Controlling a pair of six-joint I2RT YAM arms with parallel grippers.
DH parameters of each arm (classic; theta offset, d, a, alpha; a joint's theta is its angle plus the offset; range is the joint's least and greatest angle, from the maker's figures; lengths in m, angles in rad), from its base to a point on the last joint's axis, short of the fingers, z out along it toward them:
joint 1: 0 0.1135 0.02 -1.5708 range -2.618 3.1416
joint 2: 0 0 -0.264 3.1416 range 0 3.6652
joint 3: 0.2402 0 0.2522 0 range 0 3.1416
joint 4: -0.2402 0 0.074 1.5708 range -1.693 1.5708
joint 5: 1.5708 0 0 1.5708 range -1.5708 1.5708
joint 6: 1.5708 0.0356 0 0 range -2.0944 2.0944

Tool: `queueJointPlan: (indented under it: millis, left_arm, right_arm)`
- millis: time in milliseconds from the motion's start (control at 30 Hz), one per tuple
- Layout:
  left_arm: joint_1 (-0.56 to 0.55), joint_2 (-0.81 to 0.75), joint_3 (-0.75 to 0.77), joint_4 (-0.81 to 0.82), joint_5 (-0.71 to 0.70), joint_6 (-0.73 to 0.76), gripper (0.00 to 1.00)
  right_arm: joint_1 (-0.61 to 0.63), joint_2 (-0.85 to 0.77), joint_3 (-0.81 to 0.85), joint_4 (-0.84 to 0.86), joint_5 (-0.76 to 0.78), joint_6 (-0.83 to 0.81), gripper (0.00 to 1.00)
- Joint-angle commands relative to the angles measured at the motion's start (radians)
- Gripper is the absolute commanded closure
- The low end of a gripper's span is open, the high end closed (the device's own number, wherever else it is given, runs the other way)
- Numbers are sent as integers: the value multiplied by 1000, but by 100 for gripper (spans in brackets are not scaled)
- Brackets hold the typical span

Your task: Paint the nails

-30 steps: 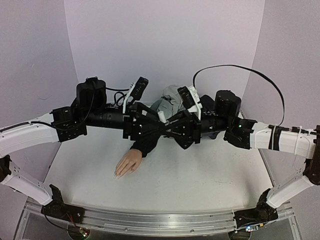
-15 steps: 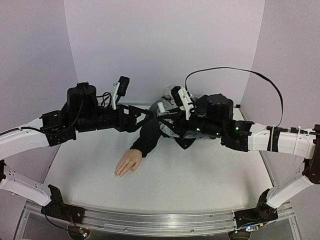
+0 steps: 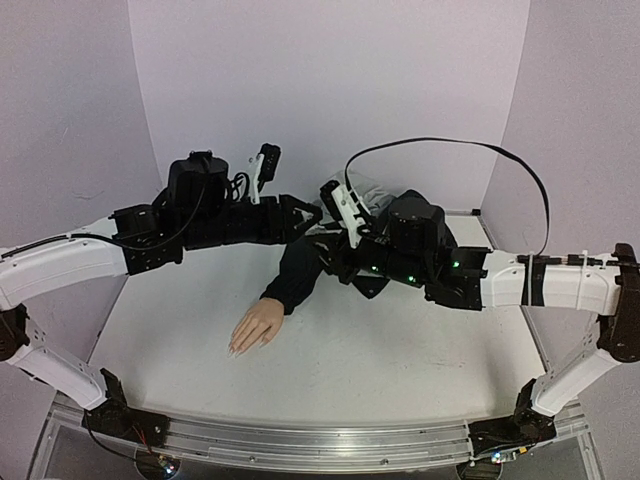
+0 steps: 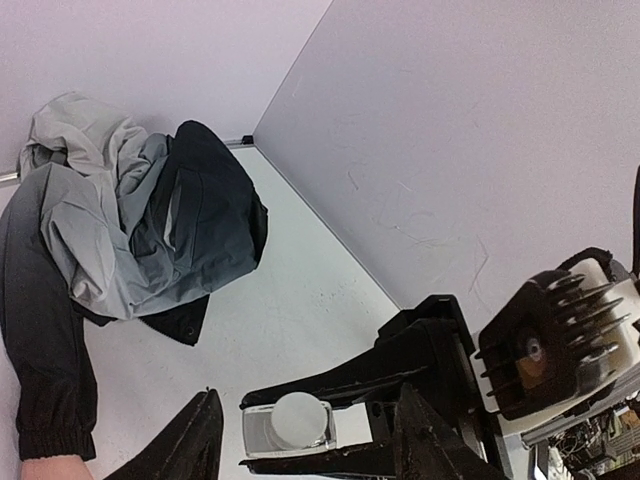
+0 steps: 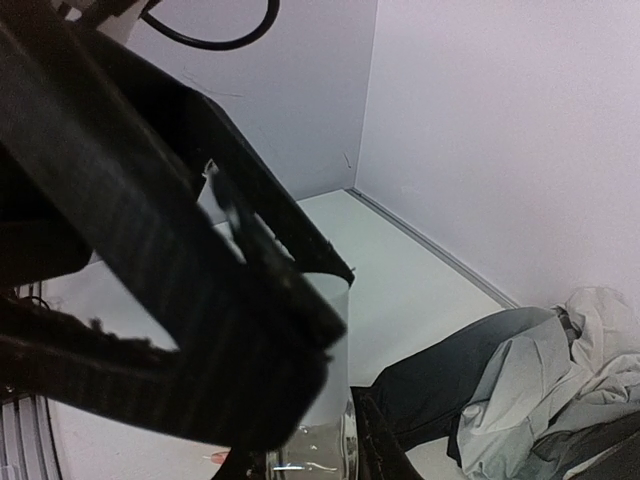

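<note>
Uncapping, judging by right gripper [image 5: 325,320] pinching bottle [image 4: 262,430] and left gripper [image 4: 310,420] spread around cap [image 4: 297,418] (nails [image 3: 234,350] at seven o'clock); next, clamp and twist.

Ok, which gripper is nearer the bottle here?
Right. The right gripper is shut on the bottle, holding its body. The left gripper faces the cap, jaws open to either side of it and not touching.

Both arms raised, elbows outward, wrists meeting at far centre. Fingers of left gripper [image 4: 310,400] spread apart; right gripper [image 4: 252,432] clamped on small clear bottle [image 4: 296,420].
</note>
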Motion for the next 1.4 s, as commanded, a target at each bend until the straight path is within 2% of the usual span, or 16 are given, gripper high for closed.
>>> queueJointPlan:
  millis: [0, 433, 500, 567, 633, 700, 767, 800, 833, 900, 1033, 1133, 1167, 1267, 1367]
  left_arm:
    - [3, 10, 53, 28, -22, -16, 47]
    - [3, 23, 43, 23, 23, -7, 83]
    - [3, 24, 33, 24, 63, 8, 89]
    - [2, 30, 28, 25, 172, 61, 98]
    - [4, 39, 20, 25, 321, 135, 100]
    - [7, 47, 13, 25, 545, 222, 100]
    - [8, 37, -7, 25, 730, 296, 100]
    - [9, 28, -17, 25, 804, 333, 100]
    - [9, 19, -24, 25, 846, 360, 100]
    - [10, 3, -31, 25, 908, 405, 100]
    - [10, -1, -29, 25, 907, 469, 100]
    - [25, 10, -13, 25, 812, 460, 98]
    - [36, 10, -7, 25, 757, 438, 90]
    - [85, -17, -13, 22, 618, 359, 54]
    - [132, -61, -30, 10, 487, 264, 28]
  right_arm:
    - [12, -6, 55, 61, 33, -15, 100]
    - [23, -19, 64, 63, 24, 7, 100]
    - [23, -29, 64, 69, 24, 24, 100]
    - [17, -48, 63, 70, -22, 35, 100]
    - [-13, -78, 56, 70, -200, 51, 100]
    - [-90, -111, 36, 90, -580, 98, 100]
    - [-151, -116, 34, 171, -1039, 172, 100]
    - [-156, -108, 52, 200, -1193, 211, 100]
    - [-155, -95, 71, 225, -1301, 257, 100]
    - [-149, -81, 84, 265, -1377, 328, 100]
    - [-157, -127, 8, 264, -1187, 289, 100]
    - [-177, -129, -19, 259, -1018, 276, 100]
    - [-181, -129, -25, 250, -946, 266, 100]
    - [-180, -128, -21, 129, -686, 169, 100]
    - [-181, -114, -7, 45, -438, 100, 100]
